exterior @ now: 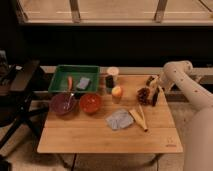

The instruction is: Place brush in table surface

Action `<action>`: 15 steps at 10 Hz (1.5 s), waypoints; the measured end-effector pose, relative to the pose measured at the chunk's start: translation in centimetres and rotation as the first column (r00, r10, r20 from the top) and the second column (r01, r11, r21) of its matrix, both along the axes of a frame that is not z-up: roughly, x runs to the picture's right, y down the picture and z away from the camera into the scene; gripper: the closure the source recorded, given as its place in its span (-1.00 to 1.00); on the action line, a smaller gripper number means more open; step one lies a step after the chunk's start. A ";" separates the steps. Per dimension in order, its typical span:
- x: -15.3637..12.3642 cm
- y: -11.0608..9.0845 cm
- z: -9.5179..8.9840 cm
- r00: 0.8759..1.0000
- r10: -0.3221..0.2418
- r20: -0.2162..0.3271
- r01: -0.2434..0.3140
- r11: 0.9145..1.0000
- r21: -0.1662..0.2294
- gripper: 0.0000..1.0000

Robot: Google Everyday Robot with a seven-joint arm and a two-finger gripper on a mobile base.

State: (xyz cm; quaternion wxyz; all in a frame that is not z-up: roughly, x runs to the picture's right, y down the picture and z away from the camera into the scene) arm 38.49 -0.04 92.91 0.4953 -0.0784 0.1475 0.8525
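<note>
The brush (156,97) is a slim dark shape near the right edge of the table surface (95,137), just right of a reddish-brown knobbly clump (144,95). My gripper (152,81) is right above and behind it, at the end of the white arm (176,75) that reaches in from the right. I cannot tell whether the brush rests on the wood or is held by the gripper.
A green tray (59,75) stands at the back left, with a purple bowl (62,103) and a red bowl (90,102) in front of it. Mid-table are a cup (113,73), an orange fruit (117,91), a grey cloth (119,120) and pale wooden sticks (139,117). A dark chair (20,90) stands to the left.
</note>
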 end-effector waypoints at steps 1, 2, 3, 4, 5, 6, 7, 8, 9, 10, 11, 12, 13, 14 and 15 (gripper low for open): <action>0.8 0.4 0.4 1.000 0.020 -0.011 -0.020 1.000 -0.015 -0.42; 1.4 1.1 0.7 0.999 0.037 -0.016 -0.038 0.999 -0.033 -0.42; 1.4 1.7 1.1 0.999 0.051 -0.013 -0.052 0.997 -0.055 -0.42; 1.3 2.6 1.6 0.998 0.065 -0.005 -0.065 0.995 -0.082 -0.42; 1.0 3.0 1.8 0.998 0.069 0.003 -0.069 0.993 -0.097 -0.42; 0.9 3.7 2.0 0.997 0.075 0.008 -0.073 0.990 -0.117 -0.42; 0.8 4.4 2.2 0.997 0.078 0.013 -0.076 0.988 -0.138 -0.42; 0.6 5.0 2.3 0.997 0.081 0.017 -0.078 0.985 -0.157 -0.42; 0.4 5.4 2.4 0.996 0.083 0.022 -0.078 0.983 -0.169 -0.42; 0.1 6.3 2.5 0.996 0.086 0.030 -0.078 0.977 -0.198 -0.42; -0.4 7.3 2.7 0.995 0.086 0.042 -0.074 0.971 -0.226 -0.36; -0.7 7.7 2.8 0.995 0.086 0.051 -0.071 0.968 -0.239 -0.23; -1.1 7.9 2.8 0.995 0.083 0.061 -0.065 0.967 -0.246 -0.01; -1.3 8.0 2.6 0.994 0.080 0.067 -0.061 0.966 -0.249 0.19; -1.4 8.0 2.5 0.994 0.081 0.071 -0.061 0.967 -0.249 0.36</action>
